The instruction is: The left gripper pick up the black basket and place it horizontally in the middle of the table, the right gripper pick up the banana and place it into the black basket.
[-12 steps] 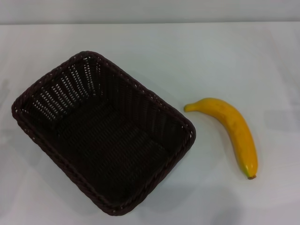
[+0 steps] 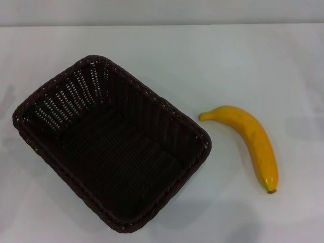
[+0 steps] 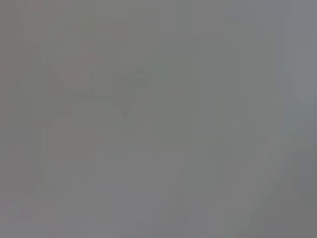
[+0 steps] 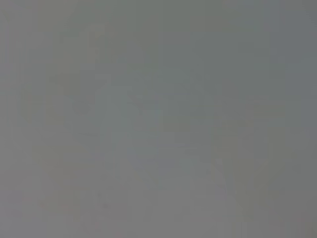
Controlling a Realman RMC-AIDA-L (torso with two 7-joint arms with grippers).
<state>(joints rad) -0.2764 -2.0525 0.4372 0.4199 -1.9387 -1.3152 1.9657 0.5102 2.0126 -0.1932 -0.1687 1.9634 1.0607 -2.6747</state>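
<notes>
The black basket [image 2: 109, 144] is a large dark woven rectangle that lies at a slant on the white table [image 2: 212, 61], left of the middle in the head view. It is empty. The yellow banana [image 2: 250, 142] lies on the table to the basket's right, apart from it, with its stem tip towards the basket. Neither gripper shows in the head view. Both wrist views show only a plain grey surface, with no fingers and no objects.
The table's far edge [image 2: 162, 24] runs across the top of the head view, with a grey wall behind it. Bare tabletop lies beyond the basket and around the banana.
</notes>
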